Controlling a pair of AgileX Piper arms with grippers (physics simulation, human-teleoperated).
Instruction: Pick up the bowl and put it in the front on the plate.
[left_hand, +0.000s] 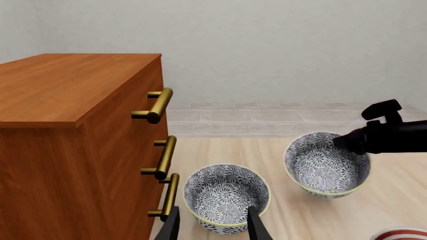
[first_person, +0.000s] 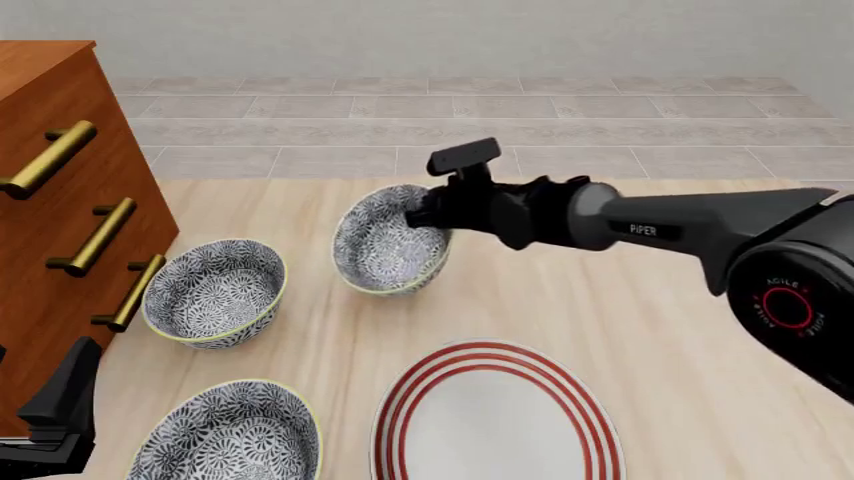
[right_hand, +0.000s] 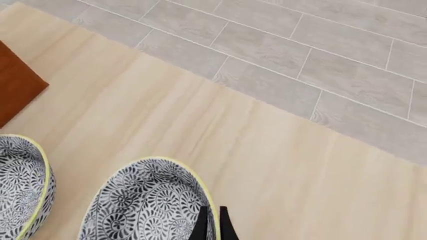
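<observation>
A brown wooden dresser (first_person: 54, 200) with brass handles (first_person: 91, 236) stands beside the pale table (first_person: 667, 330); grey tiled floor (first_person: 467, 130) beyond.

Claw (right_hand: 211, 225) pinching bowl (right_hand: 143, 205) rim

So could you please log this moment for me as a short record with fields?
held bowl: tilted bowl, rim pinched by right gripper, apparently off the table
right gripper: shut on that bowl's rim
left gripper: open, holding nothing, left of the bowls
other bowls: two, upright on the table, beside the drawer cabinet
plate: bare, near edge
</observation>
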